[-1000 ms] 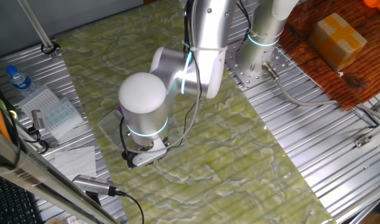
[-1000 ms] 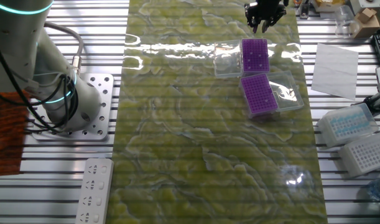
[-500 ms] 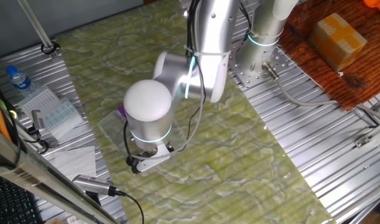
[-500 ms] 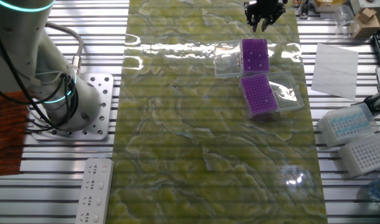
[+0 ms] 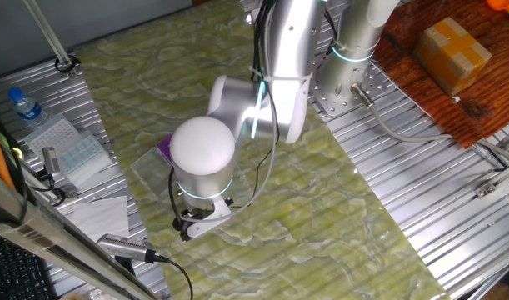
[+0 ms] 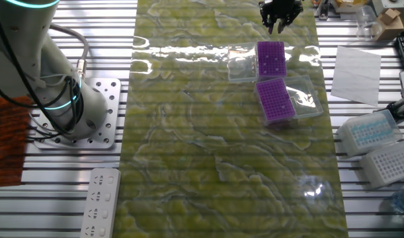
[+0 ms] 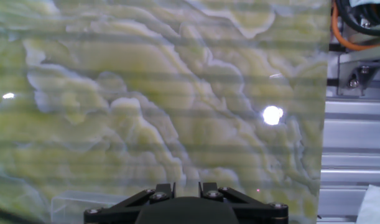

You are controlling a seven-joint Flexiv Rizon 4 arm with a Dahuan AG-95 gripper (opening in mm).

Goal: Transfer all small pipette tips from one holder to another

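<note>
Two purple holders lie on the green marbled mat in the other fixed view. The far holder (image 6: 270, 58) carries the small pipette tips (image 6: 272, 64), seen as a few pale dots. The near holder (image 6: 276, 100) shows no tips that I can make out. Each sits in a clear plastic tray (image 6: 240, 63). My gripper (image 6: 277, 24) hangs just beyond the far holder, open, nothing between its fingers. In the hand view the gripper (image 7: 188, 186) looks mostly at bare mat. In one fixed view the arm hides the holders except a purple corner (image 5: 164, 150).
A white paper sheet (image 6: 356, 66) and two tip boxes (image 6: 368, 130) (image 6: 387, 163) lie right of the mat on the slatted table. The arm's base (image 6: 89, 112) and a power strip (image 6: 100, 201) are at the left. A water bottle (image 5: 25, 107) stands near the racks.
The arm's wrist has shifted slightly toward the near-right in one fixed view; in the other fixed view the gripper has hardly moved. The holders have not moved.
</note>
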